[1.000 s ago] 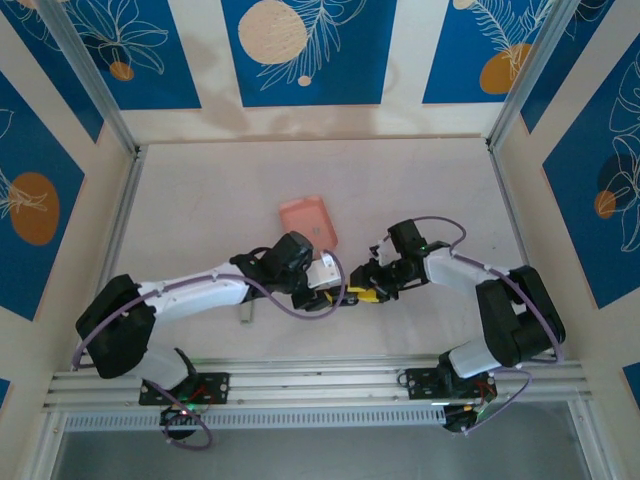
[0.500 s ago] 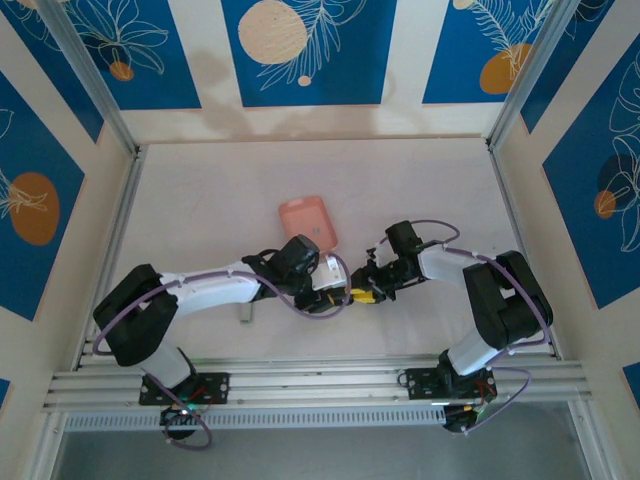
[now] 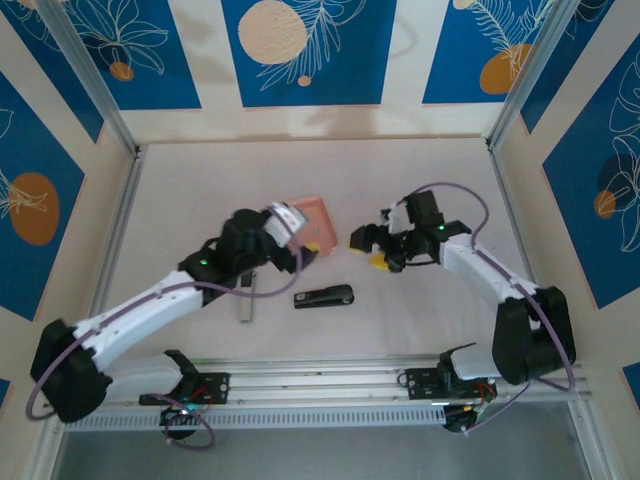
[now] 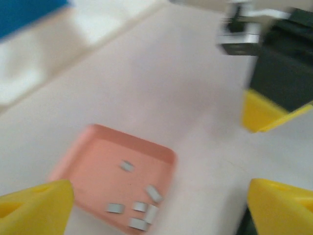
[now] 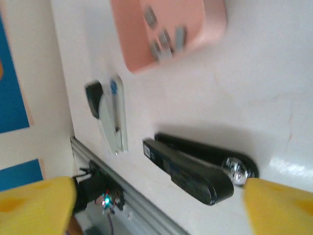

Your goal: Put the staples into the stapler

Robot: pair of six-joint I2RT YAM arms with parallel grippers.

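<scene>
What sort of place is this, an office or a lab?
Probably a robot test booth: left arm and right arm bolted to a rail, blue-patterned wall panels around, a black stapler and pink tray as props.

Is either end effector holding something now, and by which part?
Nothing is held. Both the left end effector and the right end effector are open; the black stapler lies free on the table.

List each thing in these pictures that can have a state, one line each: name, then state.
Left fingers: open, holding nothing.
Right fingers: open, holding nothing.
Black stapler: shut, lying on the table, not held.
Grey stapler: lying on the table; open or shut unclear.
Tray: upright on the table, holding the staples.
Staples: lying loose in the tray.
</scene>
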